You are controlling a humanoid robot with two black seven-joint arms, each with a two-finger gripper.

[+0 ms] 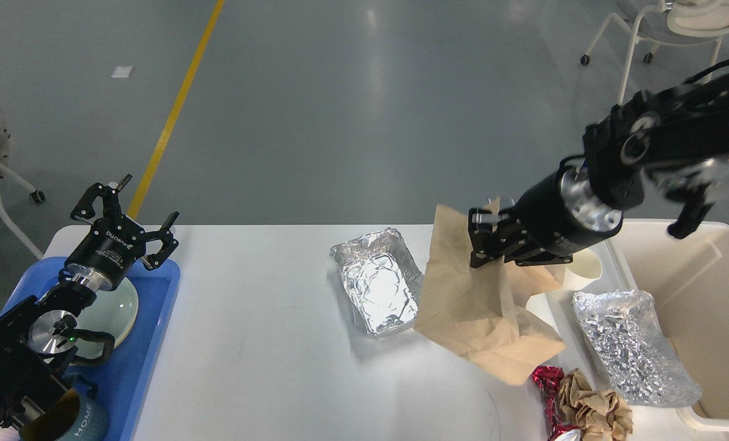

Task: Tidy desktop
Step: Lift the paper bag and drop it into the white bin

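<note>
Right gripper [483, 242] pinching brown paper sheet [474, 312], lifted above white desktop [266, 331] beside foil tray [379, 282]. Left gripper [133, 222] spread wide, holding nothing, above blue tray [150, 343] with pale plate [122, 306]. Cream bin [707, 294] at right.

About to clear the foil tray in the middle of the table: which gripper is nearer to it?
Right. The right gripper is just right of the foil tray, shut on the brown paper beside it. The left gripper is open, far left above the blue tray.
</note>
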